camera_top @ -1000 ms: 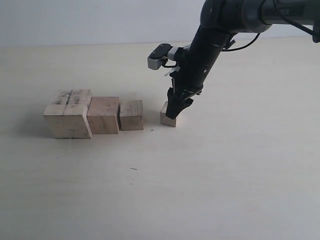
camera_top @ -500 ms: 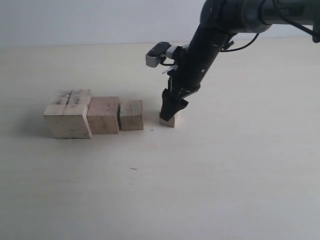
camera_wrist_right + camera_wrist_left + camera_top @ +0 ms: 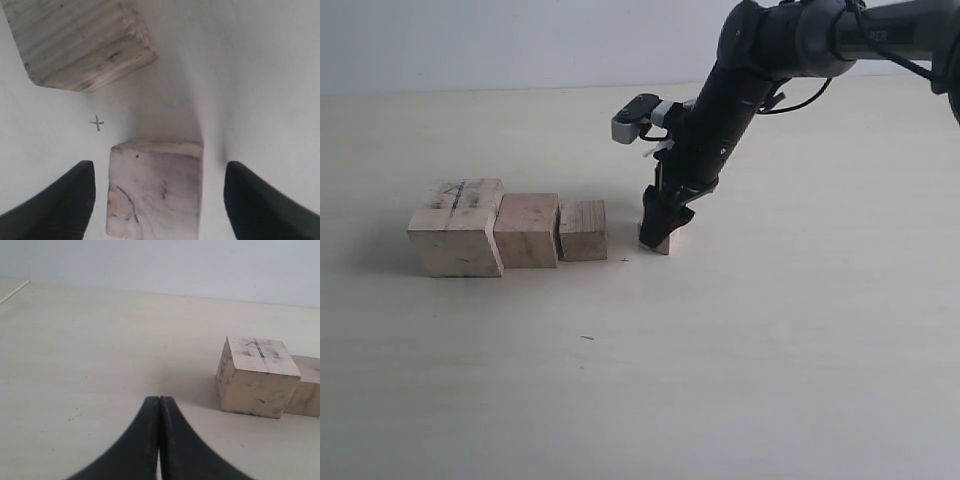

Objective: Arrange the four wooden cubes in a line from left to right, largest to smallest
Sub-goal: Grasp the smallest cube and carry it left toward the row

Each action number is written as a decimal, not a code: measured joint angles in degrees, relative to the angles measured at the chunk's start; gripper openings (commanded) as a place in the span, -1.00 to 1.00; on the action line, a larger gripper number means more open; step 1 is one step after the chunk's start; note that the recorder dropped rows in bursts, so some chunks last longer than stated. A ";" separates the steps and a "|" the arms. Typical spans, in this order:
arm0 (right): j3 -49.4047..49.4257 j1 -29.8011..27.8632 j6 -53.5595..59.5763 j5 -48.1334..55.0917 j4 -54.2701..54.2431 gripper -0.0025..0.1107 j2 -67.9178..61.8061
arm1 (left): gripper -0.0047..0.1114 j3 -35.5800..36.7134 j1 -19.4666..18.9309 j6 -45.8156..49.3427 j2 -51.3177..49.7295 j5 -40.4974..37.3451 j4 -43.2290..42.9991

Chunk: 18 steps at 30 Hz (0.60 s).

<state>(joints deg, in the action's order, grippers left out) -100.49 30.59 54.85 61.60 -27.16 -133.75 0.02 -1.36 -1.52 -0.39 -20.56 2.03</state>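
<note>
In the exterior view, three cubes are sitting in a row on the table. The largest cube, with dark scribbles on top, is standing at the left end. The second cube is touching its right side, and the third cube is touching that one in turn. The smallest cube is resting on the table to the right of the row, apart from the third cube and turned slightly out of line with it. A small cross mark is showing on the table in the gap between them.

The right hand is pointing down over the smallest cube, and its dark fingers are hiding the cube's upper part from this side, so the grip is not showing here. The right wrist view is showing it plainly. The two fingers are standing wide apart with the smallest cube between them, bare table is showing on either side of the cube, and neither finger is touching it. A corner of the third cube and the cross mark are also appearing there.

The left hand is not appearing in the exterior view. Its wrist view is showing its two fingertips pressed together with nothing between them, hanging over bare table. It is facing the largest cube, with the edge of the second cube beside that.
</note>
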 measured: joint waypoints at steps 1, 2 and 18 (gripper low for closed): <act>0.00 0.00 0.00 -0.12 0.11 0.19 -0.23 | -0.92 0.00 0.00 0.00 0.00 0.00 0.00; 0.00 0.00 0.00 -0.12 0.11 0.18 -0.32 | -0.92 0.00 0.00 0.00 0.00 0.00 0.00; 0.00 0.00 0.02 -0.01 1.04 -0.96 -0.32 | -0.92 0.00 0.00 0.00 0.00 0.00 0.00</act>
<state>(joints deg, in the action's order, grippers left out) -100.49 30.59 54.86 61.59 -26.12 -134.07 0.02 -1.36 -1.52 -0.39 -20.56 2.03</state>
